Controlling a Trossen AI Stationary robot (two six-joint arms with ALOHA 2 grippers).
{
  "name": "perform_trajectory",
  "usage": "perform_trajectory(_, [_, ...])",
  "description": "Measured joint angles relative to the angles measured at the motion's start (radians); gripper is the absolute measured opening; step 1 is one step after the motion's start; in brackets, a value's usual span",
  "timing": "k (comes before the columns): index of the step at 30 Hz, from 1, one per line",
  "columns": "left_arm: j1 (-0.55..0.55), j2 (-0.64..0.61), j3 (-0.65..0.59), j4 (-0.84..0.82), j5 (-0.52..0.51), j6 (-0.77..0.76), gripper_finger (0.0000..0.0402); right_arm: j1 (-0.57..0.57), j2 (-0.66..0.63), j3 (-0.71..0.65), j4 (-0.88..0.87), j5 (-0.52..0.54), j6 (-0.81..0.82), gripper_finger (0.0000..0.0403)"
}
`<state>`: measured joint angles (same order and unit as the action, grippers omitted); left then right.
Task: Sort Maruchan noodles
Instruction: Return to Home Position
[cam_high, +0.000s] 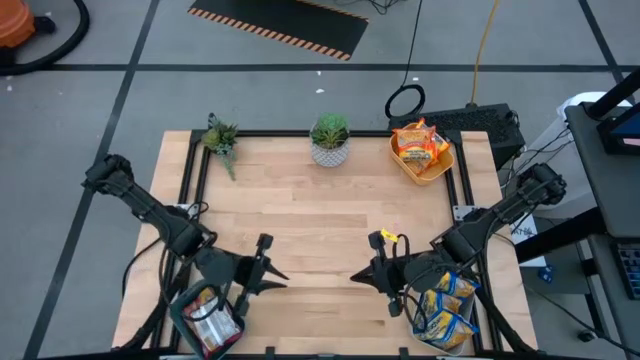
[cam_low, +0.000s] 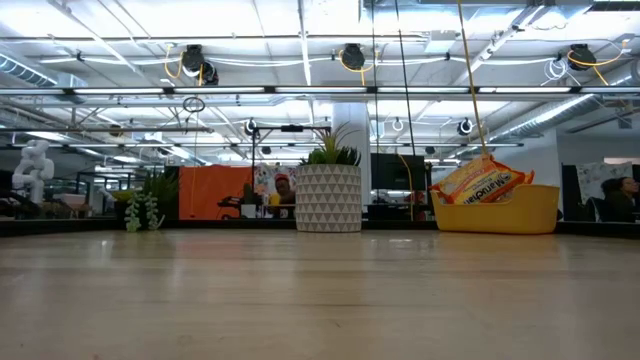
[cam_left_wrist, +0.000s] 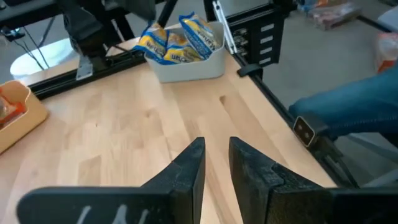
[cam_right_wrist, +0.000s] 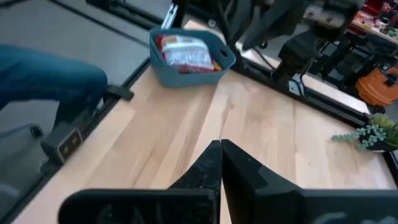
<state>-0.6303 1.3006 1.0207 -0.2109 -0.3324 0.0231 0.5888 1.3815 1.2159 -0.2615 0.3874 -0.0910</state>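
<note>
The left gripper (cam_left_wrist: 216, 163) is hovering high over the near part of the wooden table (cam_high: 300, 210), left of the middle. Its two fingers are standing a little apart, released, and nothing is lying between them. The right gripper (cam_right_wrist: 221, 160) is hovering opposite to it, right of the middle, and the two are pointing at each other. Its fingers are pressing together, clenched on nothing.

All the noodles that are showing are lying inside bins, and none is showing on the bare wood. The red noodle packets (cam_right_wrist: 185, 53) are resting in the teal bin (cam_right_wrist: 186, 76) at the near left corner, just beside the left arm. The blue-and-yellow packets (cam_left_wrist: 180, 43) are standing piled in the pale bin (cam_left_wrist: 189, 67) at the near right corner, close to the right arm. The orange packets (cam_high: 418, 143) are sticking up out of the yellow bin (cam_high: 432, 175) at the far right corner.

A potted plant (cam_high: 330, 140) is standing at the middle of the far edge, and a small green plant (cam_high: 220, 137) is standing at the far left corner.
</note>
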Motion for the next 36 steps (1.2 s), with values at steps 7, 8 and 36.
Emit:
perform_trajectory(7, [-0.014, -0.013, -0.162, 0.195, 0.033, 0.047, 0.0076, 0.000, -0.065, -0.092, 0.009, 0.002, 0.016, 0.0001])
perform_trajectory(8, [-0.010, -0.020, -0.188, 0.222, 0.051, 0.047, 0.0076, 0.000, -0.082, -0.113, 0.013, 0.002, 0.017, 0.0001])
perform_trajectory(36, [0.099, -0.465, -0.684, 0.488, 0.069, -0.067, 0.0076, -0.001, -0.631, -0.843, 0.670, 0.001, -0.051, 0.0000])
